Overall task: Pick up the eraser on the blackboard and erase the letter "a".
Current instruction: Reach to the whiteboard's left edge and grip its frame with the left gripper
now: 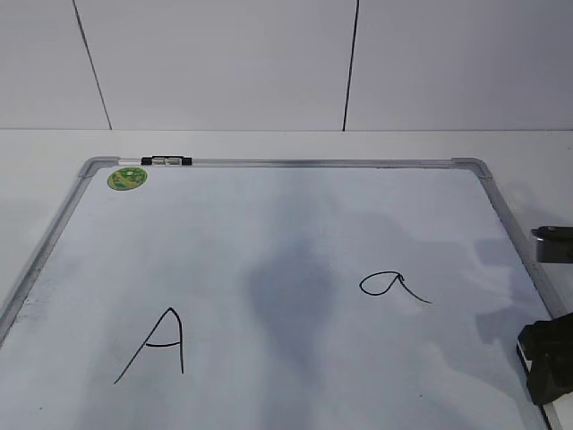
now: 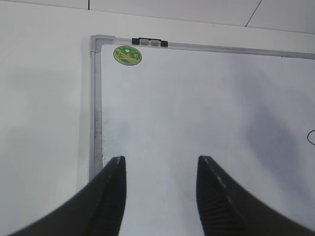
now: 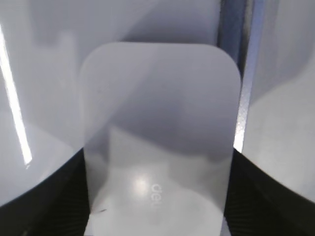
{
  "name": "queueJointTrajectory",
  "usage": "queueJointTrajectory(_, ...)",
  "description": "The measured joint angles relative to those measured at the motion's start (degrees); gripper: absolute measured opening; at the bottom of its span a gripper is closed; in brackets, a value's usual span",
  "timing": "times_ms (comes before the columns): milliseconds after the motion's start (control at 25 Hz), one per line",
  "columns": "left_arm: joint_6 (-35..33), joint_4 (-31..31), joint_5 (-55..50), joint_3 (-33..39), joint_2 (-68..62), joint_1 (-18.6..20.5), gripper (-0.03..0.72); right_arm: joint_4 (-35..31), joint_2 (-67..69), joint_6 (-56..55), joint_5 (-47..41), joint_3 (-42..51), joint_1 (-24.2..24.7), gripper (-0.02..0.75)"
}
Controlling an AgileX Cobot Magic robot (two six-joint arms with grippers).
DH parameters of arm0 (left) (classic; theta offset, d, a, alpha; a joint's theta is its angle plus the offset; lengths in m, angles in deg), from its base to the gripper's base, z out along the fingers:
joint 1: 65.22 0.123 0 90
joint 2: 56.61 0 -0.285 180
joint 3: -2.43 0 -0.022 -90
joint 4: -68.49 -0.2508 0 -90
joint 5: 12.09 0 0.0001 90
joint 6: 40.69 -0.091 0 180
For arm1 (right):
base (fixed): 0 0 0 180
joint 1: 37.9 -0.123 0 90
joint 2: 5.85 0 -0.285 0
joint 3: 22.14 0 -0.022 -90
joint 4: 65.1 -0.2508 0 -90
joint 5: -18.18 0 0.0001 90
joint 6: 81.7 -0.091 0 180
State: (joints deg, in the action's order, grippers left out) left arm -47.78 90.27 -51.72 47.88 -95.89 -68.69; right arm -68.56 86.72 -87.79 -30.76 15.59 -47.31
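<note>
The eraser (image 3: 157,142) sits gripped between the right gripper's (image 3: 157,206) fingers; left gripper (image 2: 160,196) spread, empty.

left gripper (image 2: 161,196): two black fingers that curve to blunt, rounded tips
left fingers (image 2: 109,201): matte black outer faces; inner faces carry a fine ribbed texture
left fingertip edges: plain dark along the rim
right gripper (image 3: 157,196): black fingers seen only as dark curved masses at the lower corners of the right wrist view
right fingers (image 3: 44,201): faint ribbing on the black inner surfaces, blurred by closeness
right arm (image 1: 548,358): dark, blocky black housing at the right edge of the exterior view, with angular edges
upper right part (image 1: 553,244): black block with a lighter grey top face
cables, screws, markings: cannot tell
</note>
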Motion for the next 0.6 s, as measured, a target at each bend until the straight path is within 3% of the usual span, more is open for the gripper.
queueJointTrajectory(600, 0.00, 0.00, 0.00, 0.00, 0.00, 0.00, 0.354, 0.00, 0.00, -0.04, -0.09, 0.00, 0.00, 0.569)
